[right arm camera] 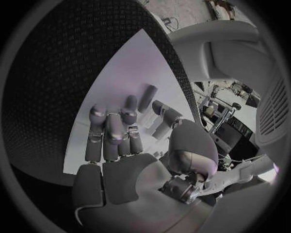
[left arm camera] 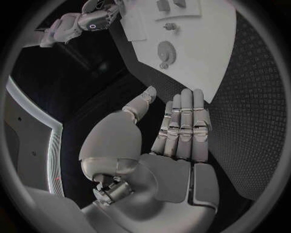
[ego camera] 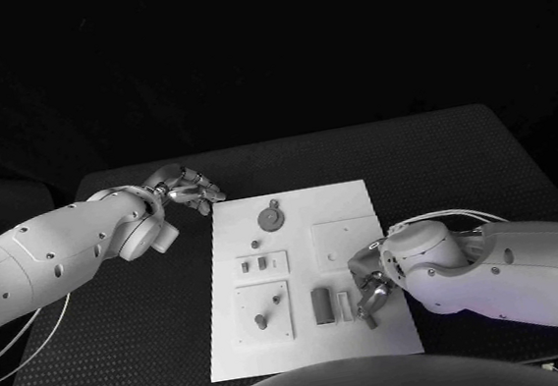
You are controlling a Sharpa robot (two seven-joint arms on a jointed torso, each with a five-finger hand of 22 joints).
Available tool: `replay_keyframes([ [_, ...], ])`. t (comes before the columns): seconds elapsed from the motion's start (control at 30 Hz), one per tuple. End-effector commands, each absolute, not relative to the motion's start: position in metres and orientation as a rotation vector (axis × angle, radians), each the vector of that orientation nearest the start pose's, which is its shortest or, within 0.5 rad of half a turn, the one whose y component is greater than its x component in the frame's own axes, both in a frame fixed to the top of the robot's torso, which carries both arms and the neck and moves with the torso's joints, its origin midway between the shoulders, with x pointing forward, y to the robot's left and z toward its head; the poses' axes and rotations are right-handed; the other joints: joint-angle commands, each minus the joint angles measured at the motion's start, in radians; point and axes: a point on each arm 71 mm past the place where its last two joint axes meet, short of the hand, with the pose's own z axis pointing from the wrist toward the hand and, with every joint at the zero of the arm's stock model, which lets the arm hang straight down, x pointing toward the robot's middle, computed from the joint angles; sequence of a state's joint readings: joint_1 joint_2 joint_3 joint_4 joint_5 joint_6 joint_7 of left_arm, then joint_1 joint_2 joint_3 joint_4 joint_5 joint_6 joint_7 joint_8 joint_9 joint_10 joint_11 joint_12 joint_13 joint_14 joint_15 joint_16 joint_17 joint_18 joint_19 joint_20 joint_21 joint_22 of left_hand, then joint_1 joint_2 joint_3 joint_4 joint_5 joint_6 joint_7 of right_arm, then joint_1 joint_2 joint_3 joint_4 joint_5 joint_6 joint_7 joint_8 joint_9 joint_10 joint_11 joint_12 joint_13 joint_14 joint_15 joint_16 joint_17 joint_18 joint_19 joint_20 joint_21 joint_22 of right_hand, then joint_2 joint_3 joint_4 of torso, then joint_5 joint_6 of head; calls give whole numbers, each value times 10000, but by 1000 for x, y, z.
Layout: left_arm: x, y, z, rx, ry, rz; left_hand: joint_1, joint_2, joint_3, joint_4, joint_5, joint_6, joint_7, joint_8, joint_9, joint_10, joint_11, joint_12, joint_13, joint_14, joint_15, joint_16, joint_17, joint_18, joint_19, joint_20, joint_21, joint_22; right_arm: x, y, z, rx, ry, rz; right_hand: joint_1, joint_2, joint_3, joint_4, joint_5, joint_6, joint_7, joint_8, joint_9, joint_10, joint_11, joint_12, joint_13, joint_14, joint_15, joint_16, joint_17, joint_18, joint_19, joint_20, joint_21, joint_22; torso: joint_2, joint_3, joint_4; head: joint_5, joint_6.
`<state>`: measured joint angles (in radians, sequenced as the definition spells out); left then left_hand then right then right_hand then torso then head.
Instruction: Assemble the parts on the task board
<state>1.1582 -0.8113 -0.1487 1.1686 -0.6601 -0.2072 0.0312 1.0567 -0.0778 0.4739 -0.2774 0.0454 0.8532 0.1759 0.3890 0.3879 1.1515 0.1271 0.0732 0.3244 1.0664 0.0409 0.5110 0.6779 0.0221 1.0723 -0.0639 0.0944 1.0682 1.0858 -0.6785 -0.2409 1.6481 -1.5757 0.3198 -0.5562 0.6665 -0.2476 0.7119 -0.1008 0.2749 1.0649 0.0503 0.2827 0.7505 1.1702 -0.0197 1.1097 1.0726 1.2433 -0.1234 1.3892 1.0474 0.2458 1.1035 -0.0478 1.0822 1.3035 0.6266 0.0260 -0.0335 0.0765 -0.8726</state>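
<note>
Fingers of right hand [ego camera: 375, 289] curled over task board [ego camera: 344, 197] nr its grey bar part [ego camera: 323, 304]; hold unclear. Left hand [left arm camera: 182, 127] empty, fingers straight. Confirm pinch b4 lifting.

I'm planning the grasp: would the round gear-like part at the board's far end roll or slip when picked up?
The round part lies flat, so rolling seems unlikely. It looks thin and low, so fingers may slip over its rim. Probably light and stiff.

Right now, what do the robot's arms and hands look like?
Both arms are smooth, rounded white shells dotted with small dark screw holes. Each ends in a silver metal hand, the left hand and the right hand, with jointed fingers. Thin pale cables loop beside each arm.
</note>
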Motion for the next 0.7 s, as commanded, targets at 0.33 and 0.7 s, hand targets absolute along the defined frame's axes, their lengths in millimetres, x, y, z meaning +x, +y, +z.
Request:
replay_keyframes([
  [0.33, 512, 302, -271, -6827, 19172, -7735, -129, 14, 47, 37, 45, -84, -7, -6, 12, -78, -16, -8, -4, 100, 1, -47, 20, 172, 23, 64, -56, 12, 364, -121, -332, -7484, 24774, 1598, -120, 59, -8, 61, -43, -219, 270, 159, 79, 74, -121, 59, -9, 113, -47, 117, 113, 160, -12, -71, 52, 15, 2, -6, 3, -4, 0],
  [0.7, 512, 302, -271, -6817, 19205, -7745, -132, 17, 47, 38, 45, -81, -8, -4, 13, -76, -17, -7, -3, 105, 0, -54, 31, 173, 25, 63, -57, 16, 364, -112, -337, -8331, 24566, 1118, -63, 220, -70, -176, -45, -236, 257, 193, 122, 90, -138, 54, -19, 106, -68, 120, 100, 160, -34, -96, 78, 37, 2, 2, -1, 12, 0],
])
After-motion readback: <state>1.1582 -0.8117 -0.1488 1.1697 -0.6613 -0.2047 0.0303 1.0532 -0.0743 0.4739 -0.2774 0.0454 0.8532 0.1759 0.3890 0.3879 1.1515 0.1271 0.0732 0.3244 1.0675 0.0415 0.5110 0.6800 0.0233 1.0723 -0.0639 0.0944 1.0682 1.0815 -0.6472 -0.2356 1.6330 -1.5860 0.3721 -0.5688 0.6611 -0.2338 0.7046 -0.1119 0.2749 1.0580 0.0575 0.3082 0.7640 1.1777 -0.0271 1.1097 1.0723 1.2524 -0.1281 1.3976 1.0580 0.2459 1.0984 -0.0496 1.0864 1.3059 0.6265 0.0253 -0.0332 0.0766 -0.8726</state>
